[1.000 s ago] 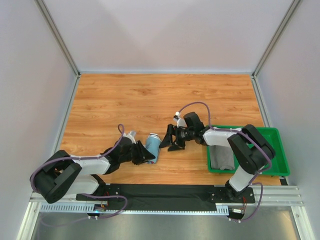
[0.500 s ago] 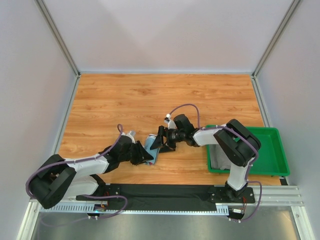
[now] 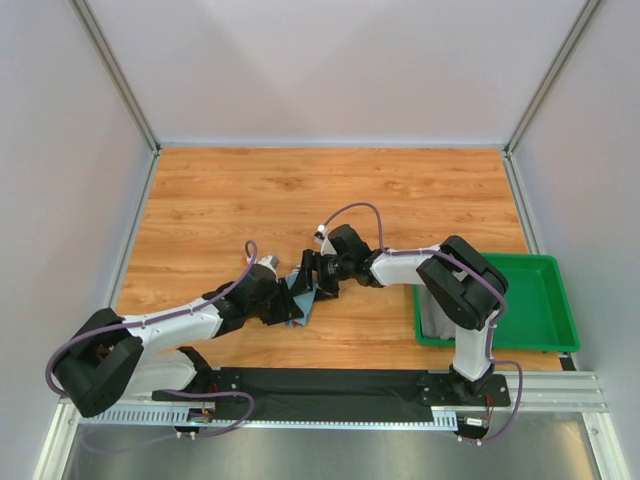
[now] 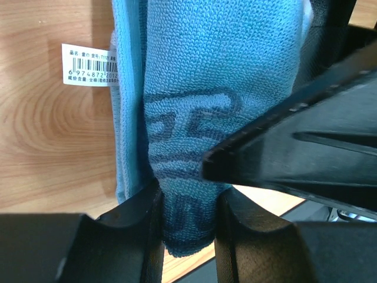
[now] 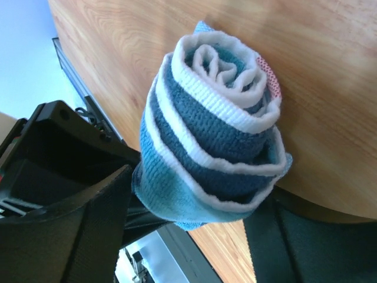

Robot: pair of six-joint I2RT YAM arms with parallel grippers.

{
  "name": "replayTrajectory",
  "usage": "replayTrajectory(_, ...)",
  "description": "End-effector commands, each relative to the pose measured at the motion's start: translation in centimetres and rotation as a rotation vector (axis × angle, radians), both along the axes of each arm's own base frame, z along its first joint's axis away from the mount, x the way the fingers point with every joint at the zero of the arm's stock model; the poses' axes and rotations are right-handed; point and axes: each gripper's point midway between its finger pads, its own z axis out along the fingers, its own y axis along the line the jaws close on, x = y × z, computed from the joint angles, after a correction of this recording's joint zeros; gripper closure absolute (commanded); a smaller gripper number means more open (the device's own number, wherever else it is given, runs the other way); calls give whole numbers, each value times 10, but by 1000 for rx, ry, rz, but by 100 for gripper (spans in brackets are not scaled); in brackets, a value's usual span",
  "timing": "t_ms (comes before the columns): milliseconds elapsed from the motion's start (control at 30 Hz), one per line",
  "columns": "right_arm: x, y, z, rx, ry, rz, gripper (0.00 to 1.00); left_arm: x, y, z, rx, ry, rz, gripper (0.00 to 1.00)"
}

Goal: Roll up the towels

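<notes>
The light blue towel [image 3: 302,297] with lettering lies rolled on the wooden table, between both grippers. My left gripper [image 3: 293,305] is shut on its near end; the left wrist view shows the fingers pinching the blue cloth [image 4: 200,71] at the gripper [image 4: 188,219]. My right gripper [image 3: 311,277] is open, its fingers on either side of the roll. In the right wrist view the spiral end of the towel [image 5: 218,124] fills the gap of the gripper [image 5: 199,191]. A grey towel [image 3: 441,316] lies in the green tray.
The green tray [image 3: 548,300] stands at the right near edge. A white barcode label [image 4: 89,65] hangs off the blue towel. A finger of the right gripper [image 4: 294,147] crosses the left wrist view close to the left fingers. A black mat [image 3: 320,385] lies along the front edge.
My right gripper has moved left from just right of the blue roll until its open fingers are around it. My left gripper kept its hold and stayed nearly in place.
</notes>
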Motion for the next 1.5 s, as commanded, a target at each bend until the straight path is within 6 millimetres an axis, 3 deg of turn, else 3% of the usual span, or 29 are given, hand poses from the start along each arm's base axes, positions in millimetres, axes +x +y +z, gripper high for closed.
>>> replayTrajectory(0, 0, 9, -6, -31, -4, 2, 30, -9, 11, -16, 69, 24, -17, 100)
replayTrajectory(33, -2, 12, -7, -34, -2, 9, 33, -8, 4, -12, 38, 6, -31, 100)
replayTrajectory(167, -8, 18, -7, -21, 7, 25, 74, -5, -10, -2, -13, -24, -71, 100)
replayTrajectory(233, -9, 21, -5, -9, 6, 28, 85, -7, -20, 4, -42, -44, -124, 98)
replayTrajectory(267, -10, 23, -3, 5, 4, 37, 95, -4, -26, 11, -57, -59, -139, 85)
replayTrajectory(300, -11, 23, 0, 15, 3, 42, 99, -5, -29, 14, -51, -70, -161, 79)
replayTrajectory(433, -1, 7, 13, 14, -65, 55, 100, -10, -37, 27, -57, -91, -226, 51)
replayTrajectory(533, 5, -31, 27, -72, -113, 28, 100, -11, -31, 39, -19, -126, -244, 41)
replayTrajectory(567, 8, -42, 46, -75, -163, 13, 100, -9, -32, 47, -22, -143, -248, 34)
replayTrajectory(700, 29, -121, 76, -164, -230, -133, 100, -7, -29, 76, -20, -214, -276, 31)
replayTrajectory(733, 27, -143, 75, -221, -221, -165, 100, -3, -34, 89, -32, -243, -294, 31)
replayTrajectory(800, 30, -173, 100, -224, -278, -241, 100, -1, -41, 92, -28, -243, -319, 31)
replayTrajectory(833, 35, -201, 103, -263, -261, -320, 100, 0, -45, 93, -26, -242, -330, 31)
replayTrajectory(867, 36, -215, 110, -274, -281, -347, 100, 6, -54, 104, -38, -263, -339, 31)
replayTrajectory(933, 39, -259, 133, -318, -311, -479, 100, 9, -69, 99, -23, -244, -371, 31)
replayTrajectory(967, 40, -274, 140, -346, -333, -516, 100, 16, -82, 113, -40, -269, -379, 32)
replayTrajectory(1000, 42, -297, 148, -375, -342, -598, 100, 16, -93, 102, -16, -239, -399, 32)
replayTrajectory(1033, 37, -311, 163, -404, -375, -653, 100, 23, -108, 117, -34, -260, -405, 32)
replayTrajectory(1067, 35, -324, 170, -422, -390, -704, 100, 25, -117, 117, -32, -255, -413, 32)
replayTrajectory(1100, 31, -337, 175, -439, -389, -758, 100, 24, -129, 100, -2, -214, -439, 32)
replayTrajectory(1133, 26, -345, 186, -447, -423, -796, 100, 30, -147, 115, -27, -237, -455, 31)
replayTrajectory(1167, 23, -350, 194, -451, -439, -825, 100, 30, -159, 114, -33, -231, -477, 31)
replayTrajectory(1200, 20, -356, 198, -457, -444, -855, 100, 24, -171, 95, -1, -193, -512, 31)
replayTrajectory(1233, 11, -360, 203, -470, -455, -884, 100, 29, -189, 110, -28, -216, -526, 31)
replayTrajectory(1267, 7, -361, 209, -473, -471, -899, 100, 26, -199, 93, -5, -186, -549, 31)
replayTrajectory(1333, -2, -363, 214, -473, -475, -937, 100, 21, -227, 105, -29, -211, -587, 30)
replayTrajectory(1367, -9, -363, 222, -463, -507, -958, 100, 13, -235, 88, 6, -183, -609, 30)
replayTrajectory(1433, -15, -365, 228, -458, -523, -987, 100, 13, -254, 95, -3, -198, -630, 30)
replayTrajectory(1467, -19, -364, 232, -452, -537, -994, 100, 8, -259, 79, 25, -169, -649, 30)
